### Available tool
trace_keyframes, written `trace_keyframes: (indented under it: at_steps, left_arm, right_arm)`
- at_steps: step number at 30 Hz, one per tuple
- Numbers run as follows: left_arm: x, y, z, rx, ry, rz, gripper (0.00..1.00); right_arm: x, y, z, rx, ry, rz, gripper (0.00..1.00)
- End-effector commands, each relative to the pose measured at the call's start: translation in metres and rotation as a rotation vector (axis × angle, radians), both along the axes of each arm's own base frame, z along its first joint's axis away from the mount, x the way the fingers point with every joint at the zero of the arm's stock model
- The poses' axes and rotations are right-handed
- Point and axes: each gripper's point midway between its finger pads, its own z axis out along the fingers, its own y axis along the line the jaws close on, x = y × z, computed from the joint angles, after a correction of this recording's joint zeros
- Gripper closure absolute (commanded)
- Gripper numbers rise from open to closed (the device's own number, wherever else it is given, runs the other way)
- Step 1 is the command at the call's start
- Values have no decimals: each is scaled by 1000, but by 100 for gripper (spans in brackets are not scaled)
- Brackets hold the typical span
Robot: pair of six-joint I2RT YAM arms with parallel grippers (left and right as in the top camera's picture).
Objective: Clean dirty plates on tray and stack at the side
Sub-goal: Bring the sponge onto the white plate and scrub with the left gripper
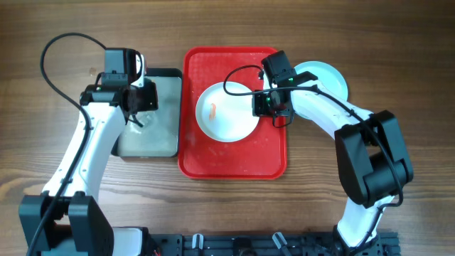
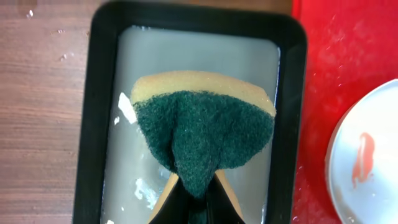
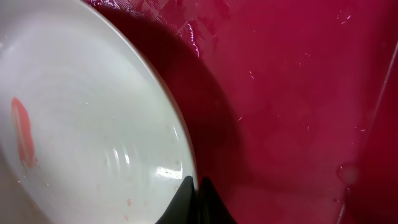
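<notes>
Our left gripper (image 2: 194, 190) clenches the sponge (image 2: 205, 127) over the black tray (image 2: 93, 124); our right gripper (image 3: 196, 190) pinches the rim of the smeared white plate (image 1: 227, 112) on the red tray (image 1: 234, 162); a turquoise plate (image 1: 331, 77) sits beside it.

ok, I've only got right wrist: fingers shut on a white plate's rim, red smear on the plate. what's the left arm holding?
Observer: The left gripper is shut on a sponge, green side facing its wrist camera, over the dark tray.
Operator: anything in that tray?
Observer: Pale liquid covers its floor.
Operator: other plates around?
Observer: At least one turquoise plate sits on the table, right of the red tray, partly hidden by the right arm.
</notes>
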Motion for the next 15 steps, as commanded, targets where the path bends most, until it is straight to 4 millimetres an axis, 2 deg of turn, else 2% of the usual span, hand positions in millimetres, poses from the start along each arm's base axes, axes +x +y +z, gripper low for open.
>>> trace_keyframes:
  at_steps: [1,5,8,12,15]
  left_arm:
    - [28,-12,40,-58,-118,-46,96]
    - [38,-59,61,-259,-186,-178,96]
    - [34,-87,60,-337,-164,-216,96]
    - [18,-129,39,-353,-75,-301,96]
    - [3,-163,12,-356,22,-356,96]
  right_arm:
    - [-7,6,-1,25,27,11,96]
    - [-8,7,-1,33,38,0,96]
    - [-8,7,-1,33,39,-1,96]
    - [-10,10,-1,33,37,8,96]
    - [-10,14,0,37,30,15,96]
